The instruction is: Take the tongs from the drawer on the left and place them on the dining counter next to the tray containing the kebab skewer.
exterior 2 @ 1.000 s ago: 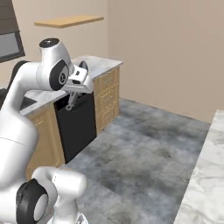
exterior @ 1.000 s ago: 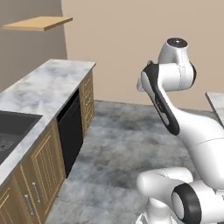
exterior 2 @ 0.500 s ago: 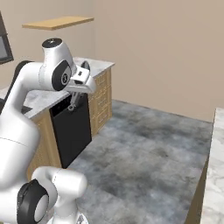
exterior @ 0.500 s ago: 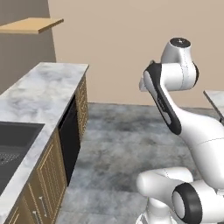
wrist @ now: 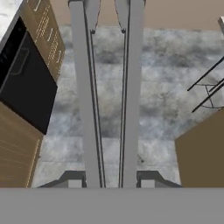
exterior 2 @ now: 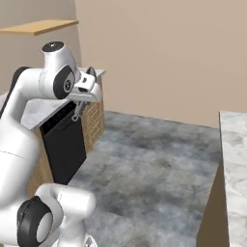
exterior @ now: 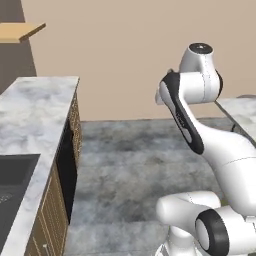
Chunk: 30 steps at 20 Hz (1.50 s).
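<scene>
Floor (exterior 2: 154, 164) grey stone-look, broad and open between units. Marble worktop (exterior: 35, 115) along left wall over wooden cabinets (exterior 2: 94, 120), black dishwasher front (exterior 2: 65, 144) set among them. Dining counter (exterior 2: 236, 154) edge at right, white marble; wooden side panel below. Wooden shelf (exterior 2: 41, 26) high on wall. Gripper (exterior 2: 82, 103) raised mid-air beside worktop end, fingers closed onto tongs (wrist: 107, 96); two long grey arms run parallel up hand view, gap narrow, tips hanging above floor.
</scene>
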Available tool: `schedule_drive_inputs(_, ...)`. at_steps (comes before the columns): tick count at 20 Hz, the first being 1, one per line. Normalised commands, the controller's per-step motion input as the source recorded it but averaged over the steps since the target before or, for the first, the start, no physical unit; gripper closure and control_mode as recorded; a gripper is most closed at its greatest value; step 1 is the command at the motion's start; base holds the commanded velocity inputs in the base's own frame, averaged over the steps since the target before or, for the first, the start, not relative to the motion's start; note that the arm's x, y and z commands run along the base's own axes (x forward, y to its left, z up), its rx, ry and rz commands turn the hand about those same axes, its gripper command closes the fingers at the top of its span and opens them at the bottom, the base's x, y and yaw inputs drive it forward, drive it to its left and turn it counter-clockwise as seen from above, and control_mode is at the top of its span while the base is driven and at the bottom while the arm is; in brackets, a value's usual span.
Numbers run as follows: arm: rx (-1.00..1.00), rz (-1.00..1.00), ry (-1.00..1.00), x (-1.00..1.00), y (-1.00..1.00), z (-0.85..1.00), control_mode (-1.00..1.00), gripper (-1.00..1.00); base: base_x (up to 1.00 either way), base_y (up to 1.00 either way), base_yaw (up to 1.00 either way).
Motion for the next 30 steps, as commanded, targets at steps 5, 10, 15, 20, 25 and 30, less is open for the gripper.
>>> schedule_drive_inputs(5,0.0,0.0,0.0,0.0,0.0,0.0,1.0,1.0,0.0,0.0,-0.48)
schedule_drive_inputs(10,0.0,0.0,0.0,0.0,0.0,0.0,1.0,1.0,0.0,0.01,-0.48)
schedule_drive_inputs(15,0.0,0.0,0.0,0.0,0.0,0.0,1.0,1.0,0.0,0.0,-0.48)
schedule_drive_inputs(20,0.0,0.0,0.0,0.0,0.0,0.0,1.0,1.0,0.06,0.17,-0.41)
schedule_drive_inputs(25,0.0,0.0,0.0,0.0,0.0,0.0,1.0,1.0,0.49,0.62,-0.24)
schedule_drive_inputs(30,0.0,0.0,0.0,0.0,0.0,0.0,1.0,1.0,0.51,0.63,-0.21)
